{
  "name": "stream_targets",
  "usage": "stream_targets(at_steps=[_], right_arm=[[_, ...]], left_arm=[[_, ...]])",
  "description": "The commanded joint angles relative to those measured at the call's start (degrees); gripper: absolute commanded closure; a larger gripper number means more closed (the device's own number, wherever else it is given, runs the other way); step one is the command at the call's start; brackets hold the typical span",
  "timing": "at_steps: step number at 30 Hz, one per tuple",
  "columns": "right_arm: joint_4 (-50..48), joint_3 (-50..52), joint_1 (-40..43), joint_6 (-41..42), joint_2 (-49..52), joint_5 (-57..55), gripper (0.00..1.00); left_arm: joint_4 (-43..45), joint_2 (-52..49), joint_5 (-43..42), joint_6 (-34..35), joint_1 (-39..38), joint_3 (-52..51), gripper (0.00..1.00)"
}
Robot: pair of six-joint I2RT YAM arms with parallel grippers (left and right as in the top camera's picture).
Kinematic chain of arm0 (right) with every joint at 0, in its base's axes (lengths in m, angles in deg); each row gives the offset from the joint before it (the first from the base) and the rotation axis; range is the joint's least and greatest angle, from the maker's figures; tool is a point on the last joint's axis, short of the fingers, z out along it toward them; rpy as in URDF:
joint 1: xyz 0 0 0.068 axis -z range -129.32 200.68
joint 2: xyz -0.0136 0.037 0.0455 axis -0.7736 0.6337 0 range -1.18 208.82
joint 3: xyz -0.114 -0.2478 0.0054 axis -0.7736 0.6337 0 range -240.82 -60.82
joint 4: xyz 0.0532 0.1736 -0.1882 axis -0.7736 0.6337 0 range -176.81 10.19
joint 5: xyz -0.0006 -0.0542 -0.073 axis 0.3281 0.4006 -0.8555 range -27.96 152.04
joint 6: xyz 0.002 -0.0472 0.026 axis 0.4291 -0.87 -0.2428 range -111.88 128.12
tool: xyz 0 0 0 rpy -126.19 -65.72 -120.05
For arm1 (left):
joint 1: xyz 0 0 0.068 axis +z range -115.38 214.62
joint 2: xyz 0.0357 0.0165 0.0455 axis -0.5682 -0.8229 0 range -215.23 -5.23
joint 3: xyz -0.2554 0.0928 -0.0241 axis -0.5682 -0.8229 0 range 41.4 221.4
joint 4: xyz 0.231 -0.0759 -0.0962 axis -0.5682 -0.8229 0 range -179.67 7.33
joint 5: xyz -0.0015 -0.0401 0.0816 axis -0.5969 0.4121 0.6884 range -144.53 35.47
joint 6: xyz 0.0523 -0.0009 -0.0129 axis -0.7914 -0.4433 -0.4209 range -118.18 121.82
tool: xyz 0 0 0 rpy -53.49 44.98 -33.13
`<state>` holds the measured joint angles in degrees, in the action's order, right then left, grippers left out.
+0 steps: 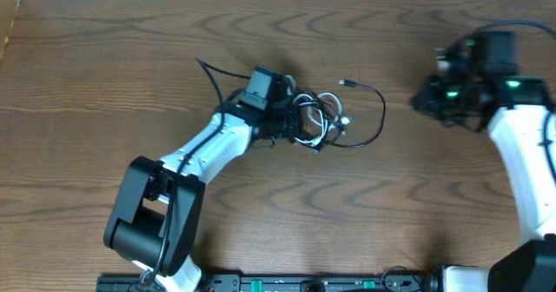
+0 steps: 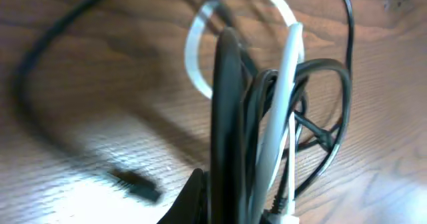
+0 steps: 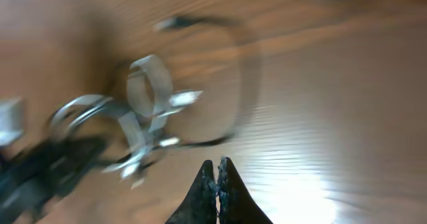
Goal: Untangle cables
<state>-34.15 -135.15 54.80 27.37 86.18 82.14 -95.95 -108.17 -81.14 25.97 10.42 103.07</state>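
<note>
The cables (image 1: 323,118) lie in a small tangled bundle near the middle of the table (image 1: 87,66), a little right of centre. The white cable (image 2: 283,104) rises in a narrow loop with a wider ring at its top. The black cable (image 2: 337,117) winds around and through it in several turns. From the bundle one black strand sweeps out to the right in a wide arc and curls back, ending in a small plug end (image 1: 346,83) that rests on the wood just above the bundle.

The left end effector (image 1: 291,116) is at the bundle's left edge, touching it. In the left wrist view one dark finger (image 2: 227,117) stands pressed against the black and white strands. Its jaws are clamped on the cables, which pass right beside that finger. The second finger is hidden behind the strands. A blurred dark cord with a small plug lies on the table to the left in that view; I cannot tell whether it belongs to the bundle.

The right end effector (image 3: 217,177) is well apart from the cables, off to their right. Its fingers are pressed together on nothing, tips pointing toward the bundle.
</note>
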Motion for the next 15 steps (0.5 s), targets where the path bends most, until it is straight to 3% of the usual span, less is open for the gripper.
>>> stream_targets(at_steps=[1,3,7,9,11,15], right_arm=[[0.46,-0.9,3.8,1.81,-0.11,-5.7,0.99],[-0.9,-0.9,3.96,-4.79,-0.11,1.55,0.94],[-2.67,-0.9,1.9,-14.58,-0.11,13.07,0.65],[-3.63,-0.9,-0.7,-18.34,-0.09,15.52,0.46],[-4.09,-0.9,-2.93,-20.5,-0.09,16.59,0.39],[-4.74,-0.9,-7.67,-25.27,-0.09,18.45,0.34]], left_arm=[[0.48,-0.35,-7.98,-3.23,1.09,0.28,0.93],[1.99,-0.35,-13.4,-5.79,1.11,0.37,0.92],[7.8,-0.35,-27.32,-6.75,1.11,0.46,0.93],[15.54,-0.35,-39.76,-5.73,1.05,0.46,0.93],[19.5,-0.35,-44.94,-3.52,0.98,0.46,0.93],[21.35,-0.35,-49.79,-3.28,1.01,0.46,0.93]])
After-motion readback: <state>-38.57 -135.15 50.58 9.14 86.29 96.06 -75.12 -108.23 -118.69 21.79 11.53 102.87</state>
